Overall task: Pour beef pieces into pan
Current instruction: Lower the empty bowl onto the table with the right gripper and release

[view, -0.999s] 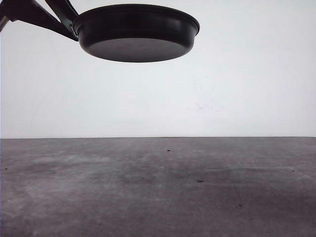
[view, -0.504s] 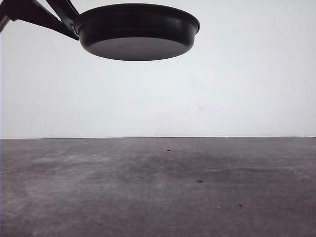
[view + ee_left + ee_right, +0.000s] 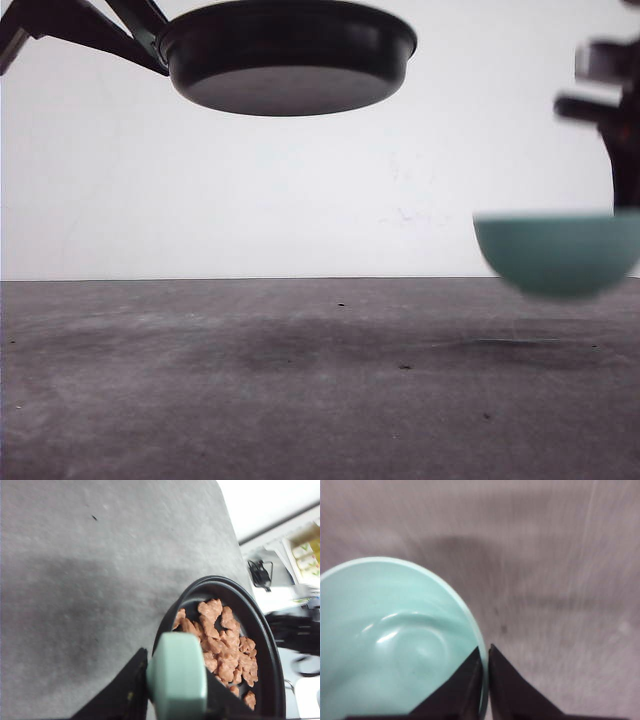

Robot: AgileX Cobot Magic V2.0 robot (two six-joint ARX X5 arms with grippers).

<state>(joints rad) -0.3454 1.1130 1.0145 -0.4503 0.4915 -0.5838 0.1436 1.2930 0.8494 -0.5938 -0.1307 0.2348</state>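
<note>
Hanging high at the upper left of the front view, the pan (image 3: 288, 58) shows its dark underside and outer wall, well clear of the grey table (image 3: 300, 390); its contents are hidden from this angle. The left tool (image 3: 150, 40) meets it at the handle end, fingers dark against the white wall.

Left wrist view looks down into the pan (image 3: 265, 645): the beef pieces (image 3: 222, 642) lie in a low heap on the black floor, reddish-brown, crowded toward the handle side. Pale mint handle (image 3: 177, 677) sits between the black fingers (image 3: 120, 695) of the left tool (image 3: 177, 700), clamped on it from both sides.

At the right edge of the front view, a teal bowl (image 3: 560, 252) floats above the table, blurred, with the right arm (image 3: 615, 110) dark above it. Its inside cannot be seen from here.

Right wrist view gives the inside of the bowl (image 3: 385, 645): pale, glossy, bare of contents. The right tool (image 3: 485, 680) pinches the rim, one finger (image 3: 460, 685) inside and the other outside, closed tight on the wall. Table below is streaked with blur
</note>
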